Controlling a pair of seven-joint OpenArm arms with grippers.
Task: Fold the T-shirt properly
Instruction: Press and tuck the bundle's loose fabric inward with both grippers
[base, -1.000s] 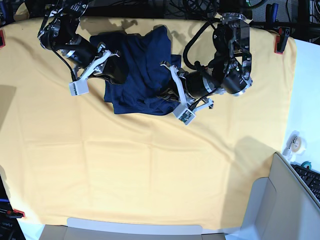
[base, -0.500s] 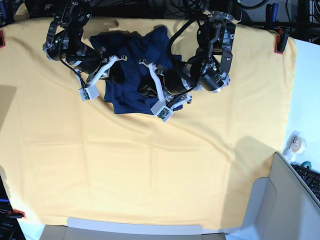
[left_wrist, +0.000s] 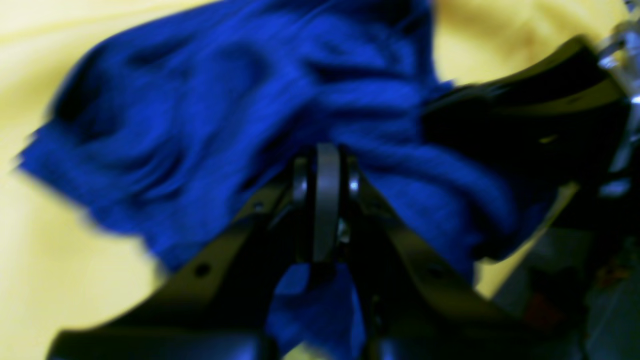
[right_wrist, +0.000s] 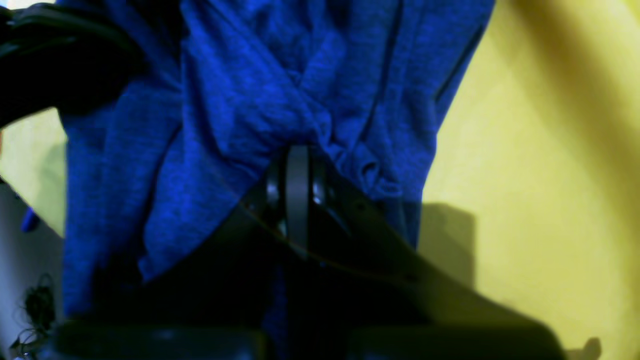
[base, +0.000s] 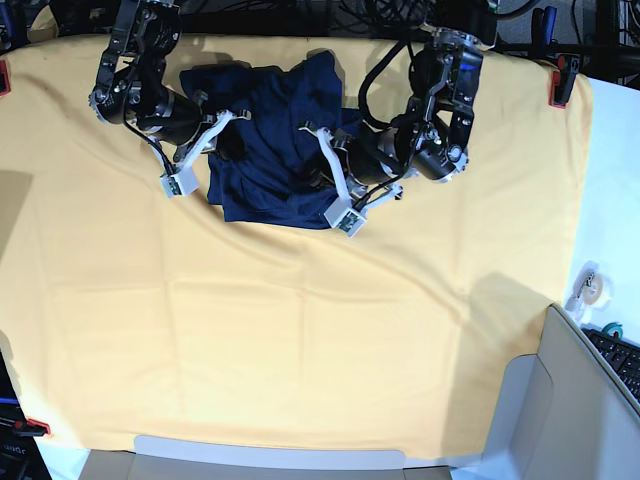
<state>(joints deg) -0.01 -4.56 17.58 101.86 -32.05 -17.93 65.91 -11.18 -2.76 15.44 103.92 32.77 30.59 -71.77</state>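
Both arms are down over the T-shirt (base: 270, 150) at the far end of the desk, but neither has a grip on it. The shirt sits bunched in a dark navy heap on the yellow cloth (base: 300, 330), near the far edge and a little left of centre in the overhead view, its folds piled up rather than lying flat.

Left hand (left_wrist: 327, 165): the wrist view is blurred, but the two fingers stand pressed together with blue fabric lying beyond their tips, and another scrap of the shirt shows below, between the arms of the hand. It is shut on nothing, above the shirt. In the overhead view this hand (base: 312, 172) is over the shirt's right side.

Right hand (right_wrist: 297, 160): same story, and sharper. The fingers are closed tight, and the knit lies in loose folds below their tips. Fabric lies on both sides of them, with yellow cloth showing to the right. From above, this hand (base: 232, 140) is over the shirt's left side.

Off at the right edge of the desk there is a roll of tape (base: 585, 285) and the corner of a keyboard (base: 620, 358).
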